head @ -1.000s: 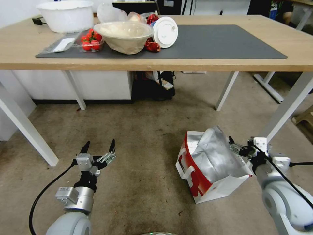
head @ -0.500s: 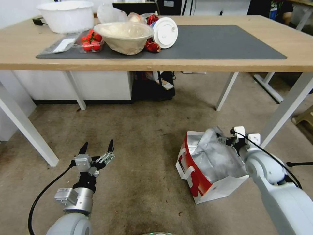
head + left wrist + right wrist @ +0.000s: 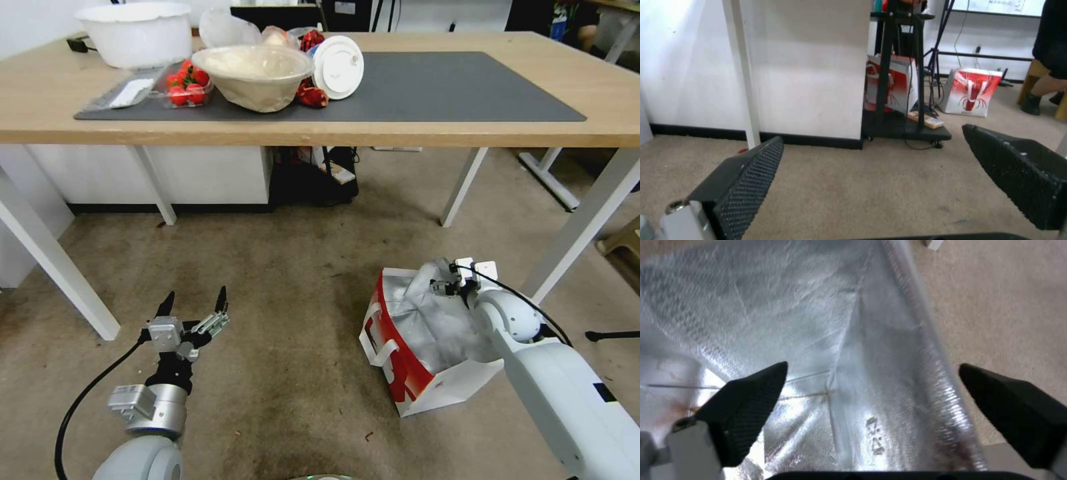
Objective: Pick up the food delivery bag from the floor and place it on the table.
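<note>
While the large white paper food delivery bag (image 3: 417, 347) with red side panels and crinkled silver foil lining sat on the beige carpet at the lower right of the head view, nothing of the lift had been done, and the wide light-wood desk (image 3: 467, 130) with its dark grey mat across the top of the frame bore no bag. The right claw (image 3: 445, 285) hung over the bag's raised foil edge with its black fingers (image 3: 746, 400) spread wide and gripping nothing. The left claw (image 3: 192, 305), likewise spread, waited at lower left; by my judgement grasping, lifting and placing all remained.
</note>
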You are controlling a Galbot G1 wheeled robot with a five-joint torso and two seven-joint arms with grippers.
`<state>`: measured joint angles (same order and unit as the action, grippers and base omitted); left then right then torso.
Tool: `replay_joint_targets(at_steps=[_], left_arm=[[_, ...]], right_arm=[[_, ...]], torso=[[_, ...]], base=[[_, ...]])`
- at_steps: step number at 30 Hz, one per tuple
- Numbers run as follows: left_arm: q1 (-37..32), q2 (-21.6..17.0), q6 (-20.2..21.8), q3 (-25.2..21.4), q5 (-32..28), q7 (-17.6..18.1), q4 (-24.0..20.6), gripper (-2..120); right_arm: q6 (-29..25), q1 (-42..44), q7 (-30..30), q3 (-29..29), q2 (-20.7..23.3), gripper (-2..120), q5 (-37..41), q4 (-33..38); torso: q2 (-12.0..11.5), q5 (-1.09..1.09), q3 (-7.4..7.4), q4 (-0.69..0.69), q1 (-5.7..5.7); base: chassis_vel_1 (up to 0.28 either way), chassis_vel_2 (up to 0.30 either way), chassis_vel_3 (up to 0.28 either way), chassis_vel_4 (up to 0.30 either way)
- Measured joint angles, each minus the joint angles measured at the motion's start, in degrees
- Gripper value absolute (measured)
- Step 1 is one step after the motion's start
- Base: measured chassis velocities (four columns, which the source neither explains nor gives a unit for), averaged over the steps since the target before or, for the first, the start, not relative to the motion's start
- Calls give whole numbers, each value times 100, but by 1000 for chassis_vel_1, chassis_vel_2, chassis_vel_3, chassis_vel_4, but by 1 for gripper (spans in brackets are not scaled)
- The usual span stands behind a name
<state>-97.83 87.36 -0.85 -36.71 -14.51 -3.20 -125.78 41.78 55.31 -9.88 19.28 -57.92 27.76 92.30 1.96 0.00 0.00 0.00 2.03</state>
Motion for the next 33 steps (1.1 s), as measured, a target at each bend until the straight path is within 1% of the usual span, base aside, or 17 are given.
replay_joint_targets(at_steps=[2, 4, 5, 7, 8, 10, 12, 14, 16, 18, 19, 21, 22, 24, 26, 28, 33], left_arm=[[2, -5, 0, -13, 0, 7, 10, 100], [2, -5, 0, -13, 0, 8, 11, 100], [3, -9, 0, -20, -1, 12, 25, 100], [4, -9, 0, -21, 0, 12, 26, 100], [7, -11, 0, -22, -1, 13, 34, 100], [11, -12, -5, -23, -1, 18, 59, 100], [11, -12, -7, -21, -1, 19, 66, 100], [11, -9, -21, -15, -1, 20, 78, 100], [10, -9, -23, -13, -1, 21, 79, 100], [8, -6, -27, -5, 1, 22, 79, 100], [8, -6, -27, -5, 1, 22, 79, 100], [6, 1, -28, 2, 3, 22, 75, 100], [6, 1, -28, 2, 3, 22, 75, 100], [-5, -3, -29, 0, 3, 23, 58, 100], [-7, -3, -29, -1, 3, 24, 52, 100], [-11, -2, -33, -2, 3, 25, 41, 100], [-15, -4, -41, -2, 3, 27, 41, 100]], right_arm=[[6, -88, 11, -82, -61, 89, -58, -179], [6, -94, 17, -89, -67, 89, -66, -197], [9, -107, 37, -128, -97, 82, -109, -259], [9, -108, 41, -133, -101, 80, -119, -266], [9, -110, 58, -142, -117, 71, -147, -297], [12, -110, 95, -162, -132, 60, -198, -360], [12, -114, 97, -165, -133, 58, -201, -373], [11, -127, 107, -166, -122, 46, -213, -404], [12, -125, 118, -166, -105, 43, -214, -404], [11, -93, 138, -149, -71, 31, -209, -369], [11, -93, 138, -149, -71, 31, -209, -369], [11, -65, 161, -127, -46, 21, -196, -321], [11, -65, 161, -127, -46, 21, -196, -321], [7, -5, 235, -78, 2, 10, -81, -246], [3, 8, 256, -68, 17, 8, -53, -235], [-24, 59, 326, -39, 80, 0, 75, -165], [-125, 208, 520, 58, 260, 0, 388, 111]], torso=[[1, 0, 0, 0, 0], [1, 0, 0, 0, 0], [1, 0, 0, 0, 0], [1, 0, 0, 0, 0], [1, 0, 0, 0, 0], [2, 0, 0, -1, 0], [2, -1, 0, -1, 0], [3, 0, 0, 0, 0], [3, 0, 0, 0, 1], [4, 0, 0, -1, 0], [4, 0, 0, -1, 0], [5, 0, 0, 0, 0], [5, 0, 0, 0, 0], [5, 0, -1, 0, 0], [5, 0, 0, 0, 0], [5, 0, 0, 0, 0], [5, 1, 0, 0, 1]], base=[[0, 0, 0, 0], [0, 0, 0, 0], [0, 0, 0, 0], [0, 0, 0, 0], [0, 0, 0, 0], [0, 0, 0, 0], [0, 0, 0, 0], [0, 0, 0, 0], [0, 0, 0, 0], [0, 0, 0, 0], [0, 0, 0, 0], [0, 0, 0, 0], [0, 0, 0, 0], [0, 0, 0, 0], [0, 0, 0, 0], [0, 0, 0, 0], [0, 0, 0, 0]])
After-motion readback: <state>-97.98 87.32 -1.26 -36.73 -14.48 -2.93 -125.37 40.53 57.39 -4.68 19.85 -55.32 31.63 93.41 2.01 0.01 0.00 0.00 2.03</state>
